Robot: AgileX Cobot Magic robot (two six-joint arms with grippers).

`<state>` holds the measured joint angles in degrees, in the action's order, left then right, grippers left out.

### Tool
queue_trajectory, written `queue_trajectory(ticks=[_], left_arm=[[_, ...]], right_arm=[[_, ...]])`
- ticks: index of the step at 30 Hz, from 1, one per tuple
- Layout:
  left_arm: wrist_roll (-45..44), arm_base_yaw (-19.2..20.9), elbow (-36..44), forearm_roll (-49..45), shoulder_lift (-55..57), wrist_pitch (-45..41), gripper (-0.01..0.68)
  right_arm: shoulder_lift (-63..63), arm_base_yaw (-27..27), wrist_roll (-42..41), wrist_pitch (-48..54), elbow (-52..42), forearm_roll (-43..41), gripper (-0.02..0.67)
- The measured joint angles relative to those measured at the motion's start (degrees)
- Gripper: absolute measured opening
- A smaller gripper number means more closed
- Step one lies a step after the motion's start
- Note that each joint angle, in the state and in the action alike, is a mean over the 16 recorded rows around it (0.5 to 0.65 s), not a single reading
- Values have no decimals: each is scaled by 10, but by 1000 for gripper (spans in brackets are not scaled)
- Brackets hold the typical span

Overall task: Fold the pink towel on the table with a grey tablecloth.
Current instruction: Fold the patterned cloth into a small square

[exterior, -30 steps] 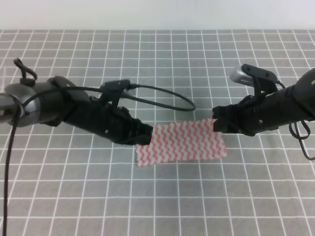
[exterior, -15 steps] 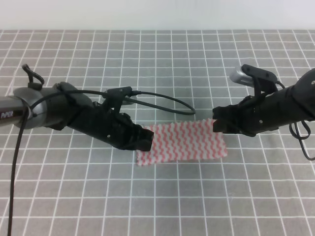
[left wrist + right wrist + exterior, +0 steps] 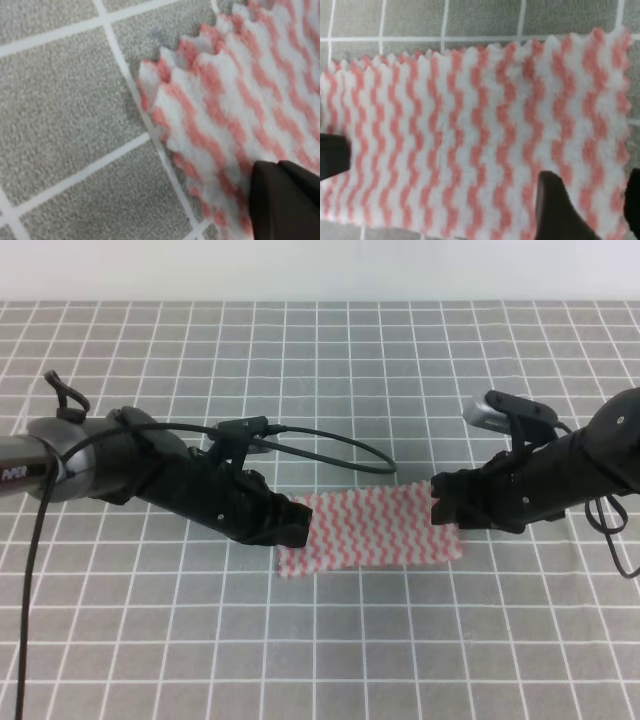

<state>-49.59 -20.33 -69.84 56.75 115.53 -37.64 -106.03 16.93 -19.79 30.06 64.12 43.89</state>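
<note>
Lying flat, pink towel (image 3: 370, 530) on grey tablecloth (image 3: 330, 640), pincers (image 3: 300, 525) (image 3: 440, 502) at both ends

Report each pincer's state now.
Left pincer: cannot tell, at the pink towel's left end.
Right pincer: open, over the towel's right end.

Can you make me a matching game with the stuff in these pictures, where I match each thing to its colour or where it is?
Things:
1. pink towel
2. tablecloth
3. left gripper
4. right gripper

Descriptions:
A. grey with thin white grid lines
B. black, at the towel's right end in the high view
C. wavy pink-and-white stripes, lying flat
D. black, at the towel's left end in the high view

Pairs: 1-C, 2-A, 3-D, 4-B
</note>
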Motion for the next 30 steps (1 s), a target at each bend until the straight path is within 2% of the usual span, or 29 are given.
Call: queue_trajectory(ticks=[30], left_arm=[[-4, -1, 3, -3, 1, 0, -3]], right_arm=[[-44, 0, 1, -9, 28, 11, 268]])
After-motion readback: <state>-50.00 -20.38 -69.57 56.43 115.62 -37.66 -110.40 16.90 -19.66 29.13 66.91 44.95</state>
